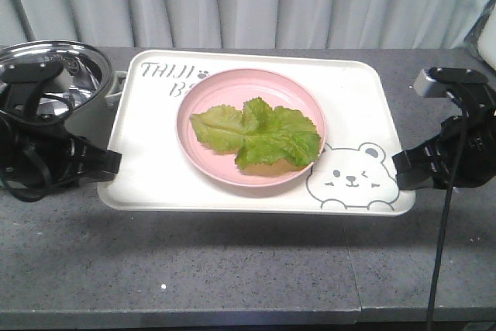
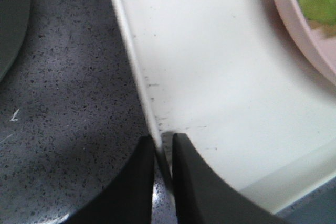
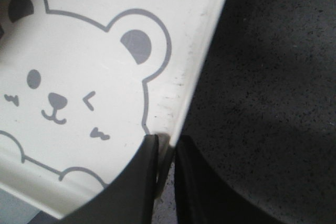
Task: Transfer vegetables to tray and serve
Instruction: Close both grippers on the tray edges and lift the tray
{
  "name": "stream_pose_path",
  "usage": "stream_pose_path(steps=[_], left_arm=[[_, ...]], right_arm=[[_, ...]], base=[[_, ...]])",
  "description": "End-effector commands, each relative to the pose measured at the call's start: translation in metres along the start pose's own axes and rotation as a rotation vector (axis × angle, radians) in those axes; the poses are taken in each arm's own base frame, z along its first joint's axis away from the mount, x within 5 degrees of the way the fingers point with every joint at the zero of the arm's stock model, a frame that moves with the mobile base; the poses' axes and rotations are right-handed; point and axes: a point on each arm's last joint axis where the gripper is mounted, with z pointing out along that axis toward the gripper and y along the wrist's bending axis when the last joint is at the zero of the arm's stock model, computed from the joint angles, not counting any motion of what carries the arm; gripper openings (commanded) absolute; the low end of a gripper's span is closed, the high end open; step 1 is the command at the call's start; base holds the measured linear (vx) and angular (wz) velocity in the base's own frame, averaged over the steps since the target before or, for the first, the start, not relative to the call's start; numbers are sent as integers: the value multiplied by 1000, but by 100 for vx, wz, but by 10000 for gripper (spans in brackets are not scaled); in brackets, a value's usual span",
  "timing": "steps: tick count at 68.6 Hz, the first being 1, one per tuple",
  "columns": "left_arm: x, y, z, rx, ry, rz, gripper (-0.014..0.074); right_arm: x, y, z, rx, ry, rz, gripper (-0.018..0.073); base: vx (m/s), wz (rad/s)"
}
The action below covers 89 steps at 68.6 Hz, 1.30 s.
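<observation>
The dark grey speckled counter (image 1: 232,269) has a seam running toward its front right. A metal pot (image 1: 94,114) stands near its back left. The cream tray (image 1: 147,153) spans the middle, with a shadow under its front edge; it is lifted off the counter.

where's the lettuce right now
In the front view the lettuce lies on the pink plate in the middle of the tray, whose side rims the left hand and right hand pinch.

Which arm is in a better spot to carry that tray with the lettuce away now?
Neither alone: the left gripper pinches the tray at its left rim, the right gripper pinches its right rim by the bear, so both should probably carry together, keeping the lettuce level.
</observation>
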Motion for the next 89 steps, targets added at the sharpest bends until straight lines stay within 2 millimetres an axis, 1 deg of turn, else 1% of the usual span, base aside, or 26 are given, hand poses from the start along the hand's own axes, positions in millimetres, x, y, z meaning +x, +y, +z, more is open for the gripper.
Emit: stream_pose_path(steps=[1, 9, 13, 18, 26, 32, 38, 51, 61, 89], left_arm=[[-6, -16, -34, 43, -128, 49, -8], [2, -22, -53, 45, -157, 70, -8], [7, -23, -58, 47, -165, 74, -8], [19, -23, -60, 50, -152, 71, -8], [44, -20, -56, 51, -129, 53, -8], [59, -17, -54, 44, -127, 47, -8], [68, -16, -55, 41, -126, 45, -8], [70, -15, -53, 41, -110, 42, -8], [70, -15, -53, 42, -109, 42, -8], [70, -15, -53, 42, -107, 43, -8]], right_arm=[[0, 20, -31, -57, -88, -36, -4], [7, 29, -44, -71, -112, -48, -4], [14, 33, -48, -77, -130, -46, -4], [27, 36, -47, -87, -138, -32, -3], [51, 38, -42, -86, -141, -18, -3], [63, 40, -44, -82, -156, -17, -3], [71, 43, -47, -82, -166, -23, -3], [76, 49, -58, -79, -209, -43, -1], [79, 51, -62, -77, -217, -53, -1], [90, 58, -63, -138, -109, -64, -1]], base=[[0, 0], [0, 0], [0, 0], [0, 0], [0, 0], [0, 0], [0, 0], [0, 0], [0, 0], [0, 0]])
